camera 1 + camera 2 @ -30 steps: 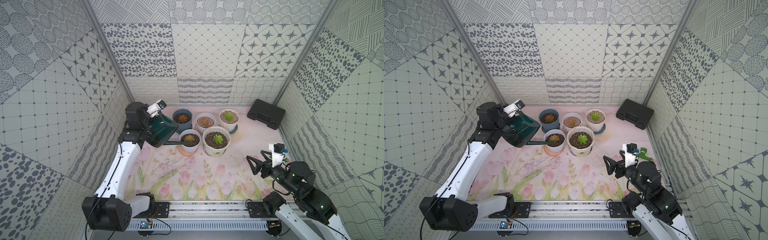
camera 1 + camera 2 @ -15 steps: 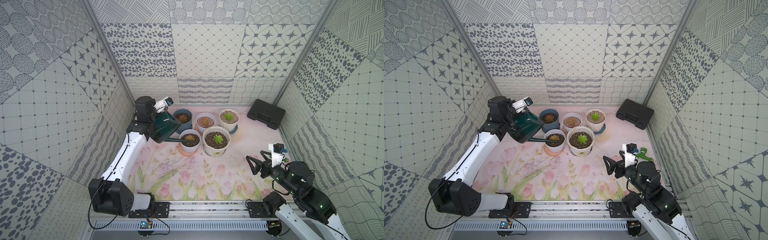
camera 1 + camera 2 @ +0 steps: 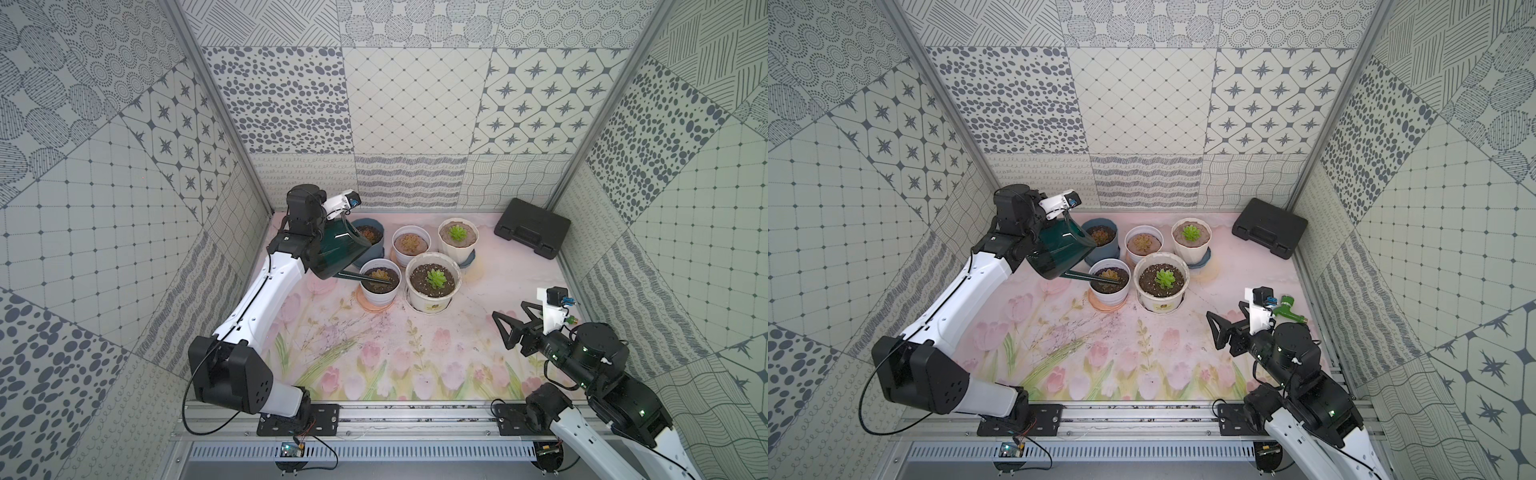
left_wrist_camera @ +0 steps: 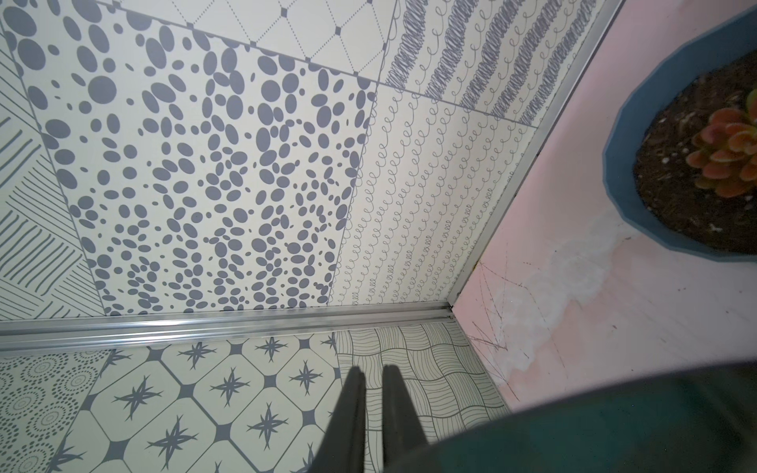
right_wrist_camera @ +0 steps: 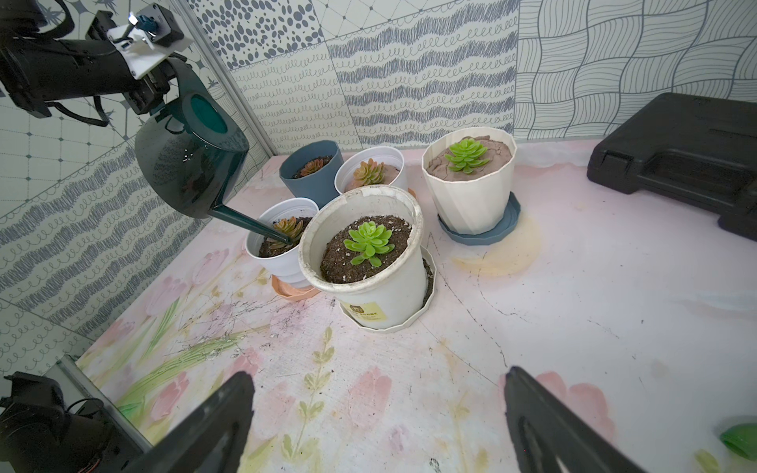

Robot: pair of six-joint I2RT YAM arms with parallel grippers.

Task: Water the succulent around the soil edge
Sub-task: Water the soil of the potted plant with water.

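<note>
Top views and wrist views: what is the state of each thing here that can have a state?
watering can: in the air, tilted, spout over the small white pot's soil
left gripper: shut on the watering can's handle
right gripper: open, empty
black case: closed, lying flat

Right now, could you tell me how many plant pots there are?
5: blue pot, plain white pot and ribbed pot along the back; small white pot and large white pot in front. None seems hidden.
</note>
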